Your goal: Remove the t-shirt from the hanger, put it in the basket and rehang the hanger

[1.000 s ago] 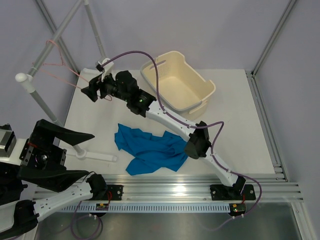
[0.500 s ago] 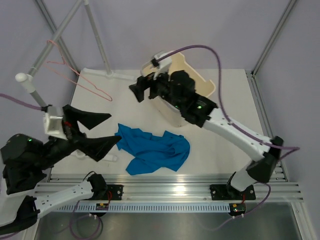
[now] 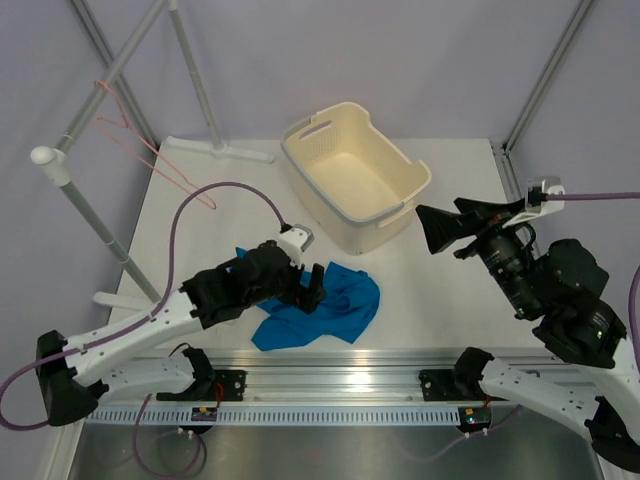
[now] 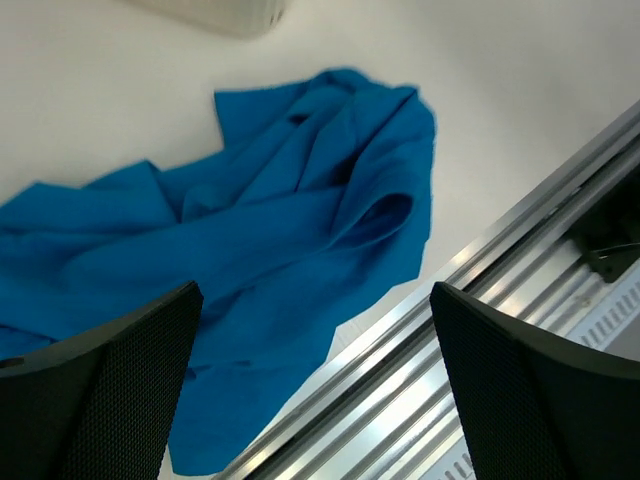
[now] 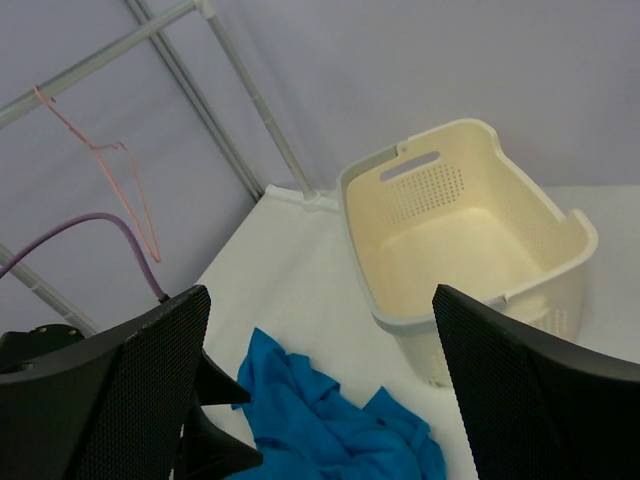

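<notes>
— Starting from the left, what's on the rack (image 3: 112,72)?

— Only the hanger (image 3: 175,175), hooked on the slanted bar, its pink wire bare. There's no cloth on it, so I'd judge the stripping itself done.

— Then where's the shirt?

— The t-shirt (image 3: 345,305) lies in a crumpled heap on the table (image 3: 250,200), near the front rail (image 3: 350,365) and well apart from the hanger.

— And the left gripper (image 4: 312,300)?

— Well above the heap's middle, fingers spread wide with nothing between them. In its wrist view the blue folds fill the gap beneath the two fingers. They don't touch the cloth. That pose would suit a grab at the shirt, not a release of it.

— The basket (image 5: 430,190)?

— Beyond the shirt and near it, upright, nothing in it. It probably sits there to receive the garment, though the task doesn't ask for that.

— The right gripper (image 5: 320,300)?

— Raised at the right side, well clear of the shirt and basket, fingers likewise wide apart and holding nothing. It looks parked out of the way, its camera looking across the whole scene.
</notes>
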